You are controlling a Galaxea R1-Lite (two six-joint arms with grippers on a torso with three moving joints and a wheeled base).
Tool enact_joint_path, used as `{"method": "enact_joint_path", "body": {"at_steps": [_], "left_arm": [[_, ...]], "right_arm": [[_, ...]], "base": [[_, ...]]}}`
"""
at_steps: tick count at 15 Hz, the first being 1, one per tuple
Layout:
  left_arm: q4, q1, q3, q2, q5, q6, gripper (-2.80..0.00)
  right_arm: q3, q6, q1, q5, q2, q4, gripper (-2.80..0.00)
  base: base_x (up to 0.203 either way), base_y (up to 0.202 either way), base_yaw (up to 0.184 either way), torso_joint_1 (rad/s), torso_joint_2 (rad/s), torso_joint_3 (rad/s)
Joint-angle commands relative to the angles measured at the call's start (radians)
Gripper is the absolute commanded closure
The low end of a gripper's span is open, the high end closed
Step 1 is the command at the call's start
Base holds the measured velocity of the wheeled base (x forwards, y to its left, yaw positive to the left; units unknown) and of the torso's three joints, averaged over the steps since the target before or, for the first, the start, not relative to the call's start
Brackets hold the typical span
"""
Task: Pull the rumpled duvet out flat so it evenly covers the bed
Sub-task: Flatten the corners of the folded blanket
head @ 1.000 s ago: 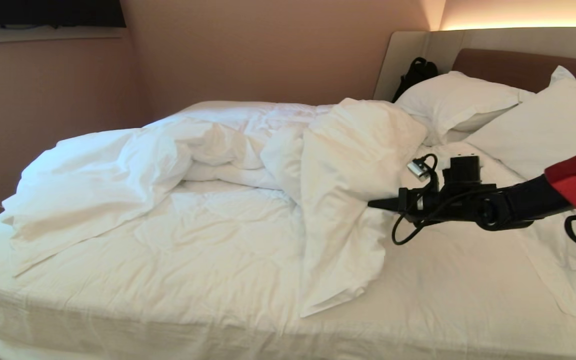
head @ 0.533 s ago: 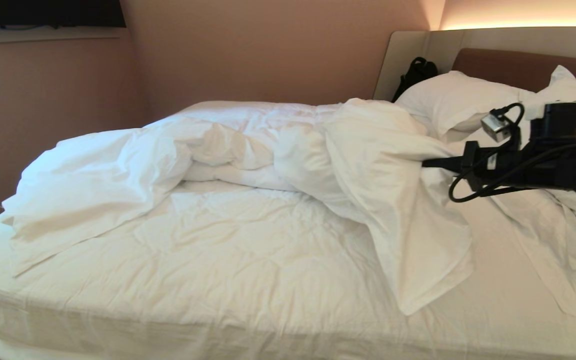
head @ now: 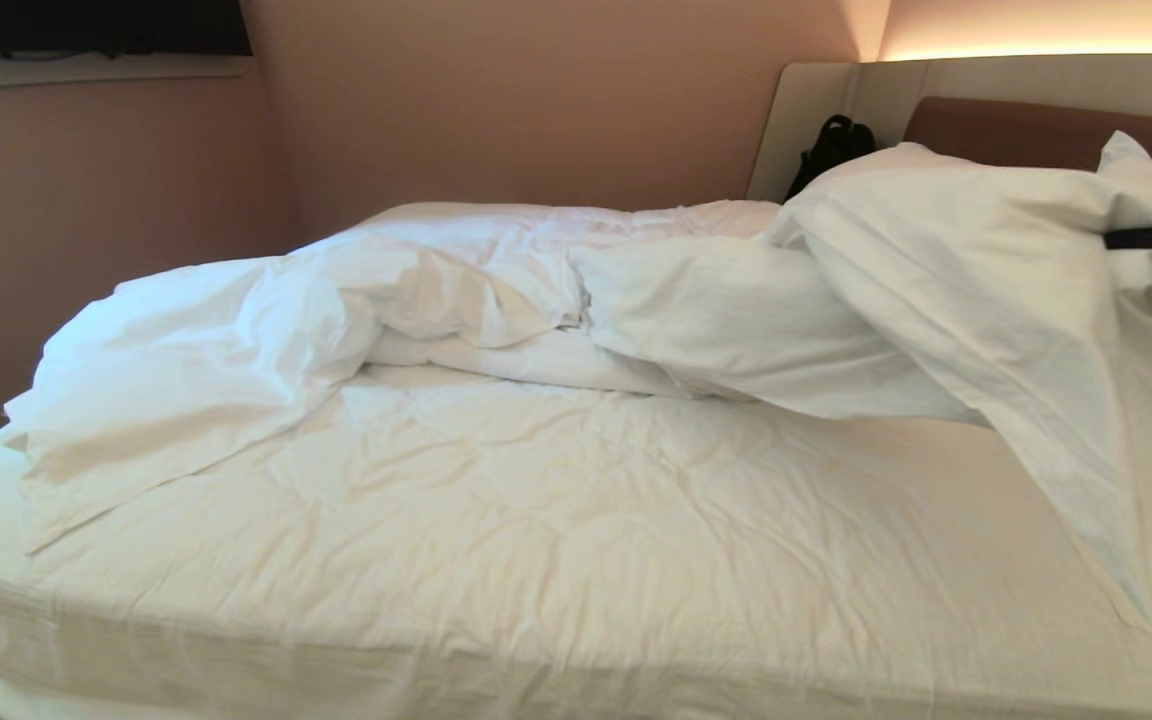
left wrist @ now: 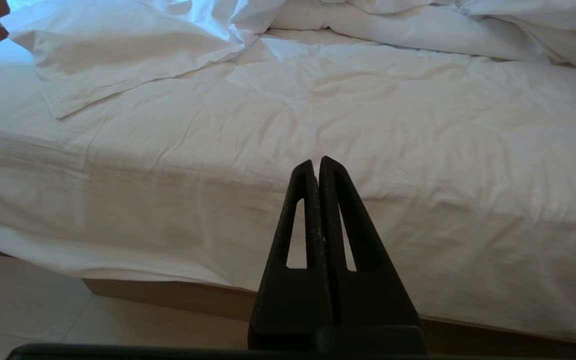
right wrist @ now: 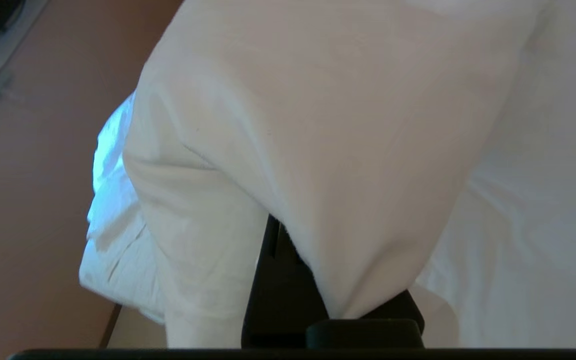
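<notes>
The white duvet lies bunched along the far side of the bed. One fold of it is lifted and stretched toward the headboard at the right. My right gripper shows at the right edge of the head view and is shut on that fold. In the right wrist view the duvet drapes over the right gripper and hides its fingertips. The left gripper is shut and empty, held low in front of the bed's near side.
A pillow corner pokes out behind the lifted fold, below the brown headboard. A black bag leans at the headboard's left end. Pink walls close in the far-left corner. The brown plinth and tiled floor lie below the near side.
The right gripper has swung right and up toward the headboard, dragging the duvet fold with it; the fold now covers the pillows and the arm has mostly left the head view. The left arm is still.
</notes>
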Motion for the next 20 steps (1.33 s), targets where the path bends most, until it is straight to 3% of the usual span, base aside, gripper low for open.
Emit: {"method": "enact_joint_path", "body": {"at_steps": [1, 8, 13, 15, 18, 20], "left_arm": [[-0.001, 0.000, 0.000, 0.002, 0.000, -0.001, 0.00], [-0.001, 0.000, 0.000, 0.002, 0.000, -0.001, 0.00], [-0.001, 0.000, 0.000, 0.002, 0.000, -0.001, 0.00], [-0.001, 0.000, 0.000, 0.002, 0.000, -0.001, 0.00], [-0.001, 0.000, 0.000, 0.002, 0.000, -0.001, 0.00], [-0.001, 0.000, 0.000, 0.002, 0.000, -0.001, 0.00]], "right_arm": [[-0.028, 0.041, -0.091, 0.004, -0.092, 0.036, 0.00], [-0.042, 0.058, -0.335, 0.003, -0.236, 0.172, 0.00], [-0.006, -0.010, -0.396, -0.002, -0.281, 0.396, 0.00], [0.028, -0.035, -0.398, -0.015, -0.298, 0.421, 0.00], [0.082, -0.042, -0.397, -0.116, -0.320, 0.426, 0.00], [0.107, -0.058, -0.397, -0.128, -0.318, 0.425, 0.00]], "base": [[0.000, 0.000, 0.000, 0.000, 0.00, 0.000], [0.000, 0.000, 0.000, 0.000, 0.00, 0.000], [0.000, 0.000, 0.000, 0.000, 0.00, 0.000], [0.000, 0.000, 0.000, 0.000, 0.00, 0.000], [0.000, 0.000, 0.000, 0.000, 0.00, 0.000], [0.000, 0.000, 0.000, 0.000, 0.00, 0.000]]}}
